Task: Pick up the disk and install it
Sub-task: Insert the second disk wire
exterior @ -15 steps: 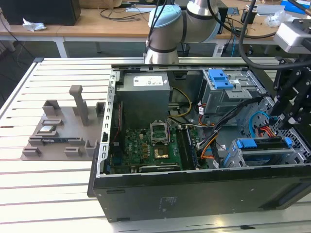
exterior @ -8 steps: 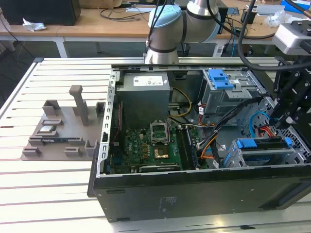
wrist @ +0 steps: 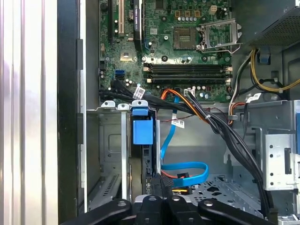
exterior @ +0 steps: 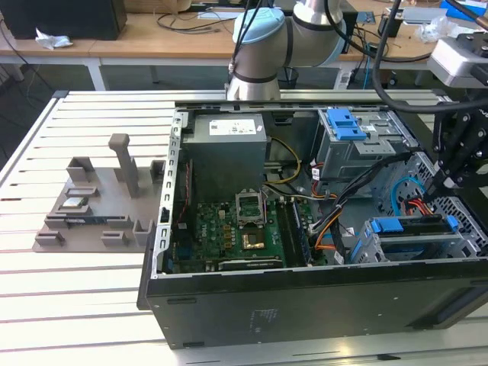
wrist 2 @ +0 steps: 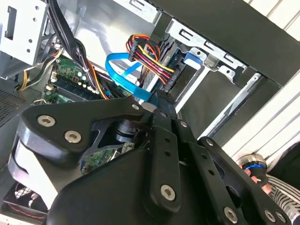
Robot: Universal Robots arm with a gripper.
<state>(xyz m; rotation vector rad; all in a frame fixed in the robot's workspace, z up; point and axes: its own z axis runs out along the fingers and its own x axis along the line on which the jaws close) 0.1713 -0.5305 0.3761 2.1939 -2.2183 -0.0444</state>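
One arm reaches into the open case [exterior: 305, 305] on the slatted surface [exterior: 84, 290] in the exterior view, its hand [exterior: 444, 179] down at the drive cage [exterior: 366, 248] on that view's right. The disk [exterior: 415, 227] stands on edge in the cage, its blue rails showing at both ends, and the fingertips appear pressed together on its rear edge. Cables [exterior: 415, 204] run right beside the hand.

Second wrist view: the hand [wrist 2: 161, 105] narrows to a point at the disk [wrist 2: 171, 63], just beside the red, yellow and black power plug [wrist 2: 140, 49] and a looping blue cable [wrist 2: 123, 75]. My judgement is that the plug or loop could catch on the fingers, dragged by any sideways drift.

First wrist view: the hand [wrist: 161, 187] meets the disk [wrist: 146, 161] edge-on, the blue rail tab [wrist: 142, 126] above it and the blue cable [wrist: 187, 171] curled alongside. A disk tilted in its slot could jam against the cage wall [wrist: 125, 154]; pushing it askew would bind the rails.
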